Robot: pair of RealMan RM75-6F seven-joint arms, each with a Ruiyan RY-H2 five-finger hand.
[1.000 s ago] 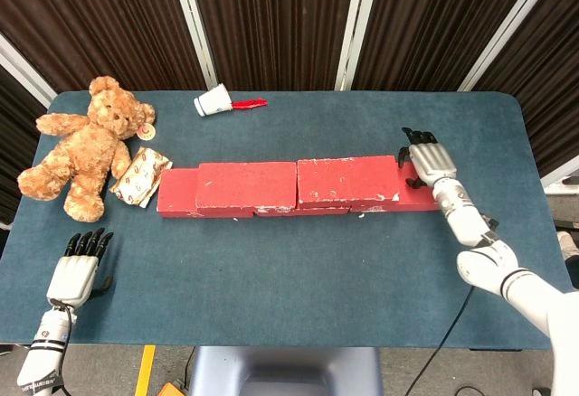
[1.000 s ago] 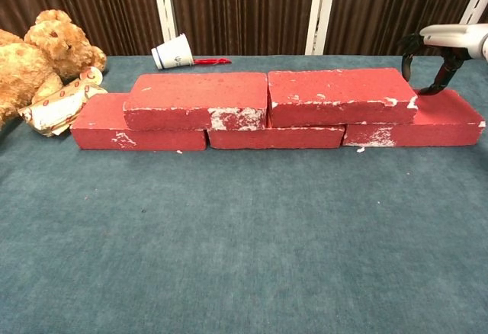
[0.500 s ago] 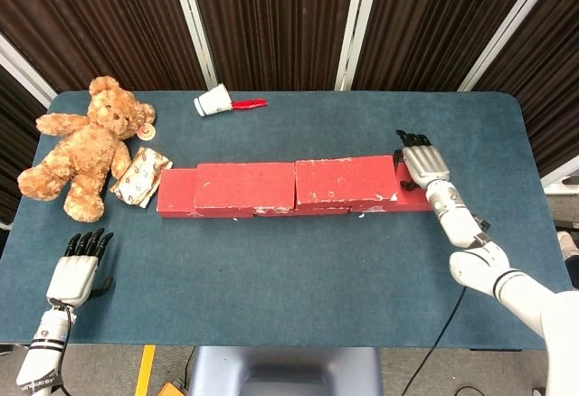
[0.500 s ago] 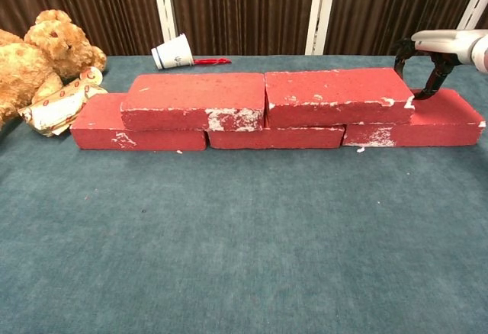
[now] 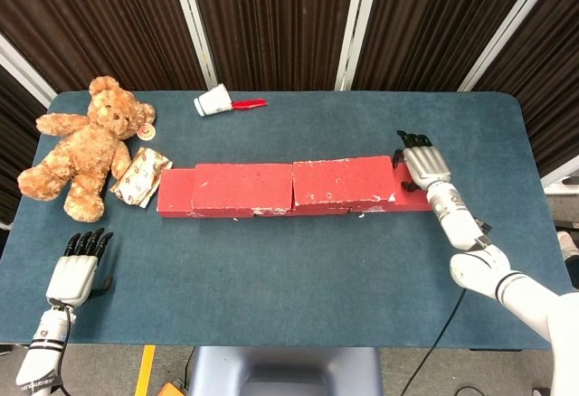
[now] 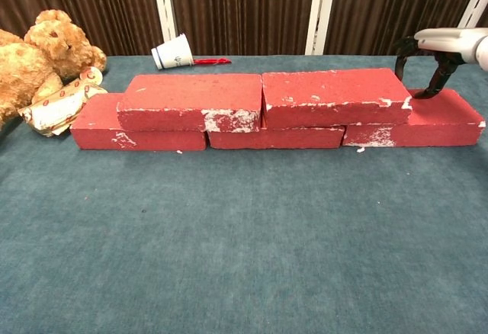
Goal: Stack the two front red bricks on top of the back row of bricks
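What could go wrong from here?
1. The right hand sits at the end of the upper right brick; a further push might slide the upper left brick off the bottom row's left end.
2. That slide could bump the wrapper beside the row.

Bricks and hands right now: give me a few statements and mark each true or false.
1. Two bricks lie on top of the bottom row. True.
2. The right hand is at the right end of the upper bricks. True.
3. The left hand holds a brick. False: it is open, near the table's front edge, far from the bricks.
4. The cup stands upright. False: it lies on its side.
5. The teddy bear sits on the bricks. False: it lies on the table, left of them.
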